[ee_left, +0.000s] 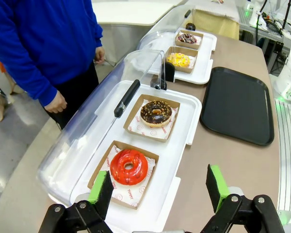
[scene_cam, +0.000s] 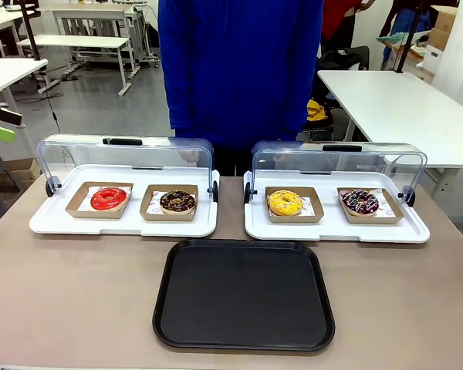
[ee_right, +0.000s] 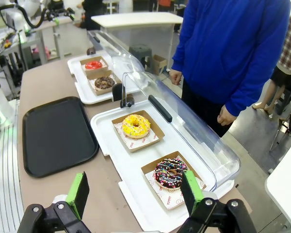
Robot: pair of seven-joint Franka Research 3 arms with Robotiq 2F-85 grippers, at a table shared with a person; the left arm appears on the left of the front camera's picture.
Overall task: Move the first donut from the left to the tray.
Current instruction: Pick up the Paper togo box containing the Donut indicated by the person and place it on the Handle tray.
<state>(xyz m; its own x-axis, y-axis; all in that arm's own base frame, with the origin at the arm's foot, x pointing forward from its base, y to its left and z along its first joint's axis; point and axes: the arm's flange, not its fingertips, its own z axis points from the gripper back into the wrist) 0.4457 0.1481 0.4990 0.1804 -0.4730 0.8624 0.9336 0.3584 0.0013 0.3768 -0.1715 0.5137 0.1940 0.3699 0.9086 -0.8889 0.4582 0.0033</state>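
Note:
The red glazed donut (scene_cam: 109, 198) sits in its brown cardboard holder at the left end of the left white tray, under a raised clear lid. The black tray (scene_cam: 244, 297) lies bare on the table's near middle. In the left wrist view my left gripper (ee_left: 159, 191) hovers open above the table, just short of the red donut (ee_left: 129, 166), with the black tray (ee_left: 237, 104) off to its right. My right gripper (ee_right: 135, 193) is open too, above the right white tray's near end; the red donut (ee_right: 93, 64) and black tray (ee_right: 58, 136) lie farther off.
A chocolate donut (scene_cam: 177, 202) shares the left white tray (scene_cam: 54, 223). The right white tray (scene_cam: 332, 230) holds a yellow donut (scene_cam: 285, 203) and a sprinkled one (scene_cam: 360, 202). Both clear lids are tilted back. A person in a blue top (scene_cam: 239, 69) stands at the far edge.

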